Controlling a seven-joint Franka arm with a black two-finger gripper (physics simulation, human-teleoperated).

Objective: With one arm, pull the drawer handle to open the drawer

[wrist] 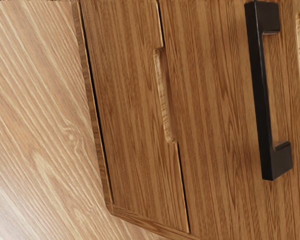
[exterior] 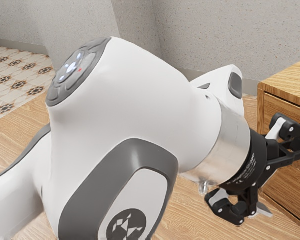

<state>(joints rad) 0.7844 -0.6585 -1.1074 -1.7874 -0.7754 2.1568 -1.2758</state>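
Hangs close before the wooden cabinet (exterior: 285,85) with gripper (exterior: 270,170) spread wide and empty, facing the black drawer handle (wrist: 262,90) on the drawer front (wrist: 220,150), likely lining up to close around it.

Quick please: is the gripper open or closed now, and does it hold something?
Gripper: open, holding nothing; the black drawer handle is not yet grasped.
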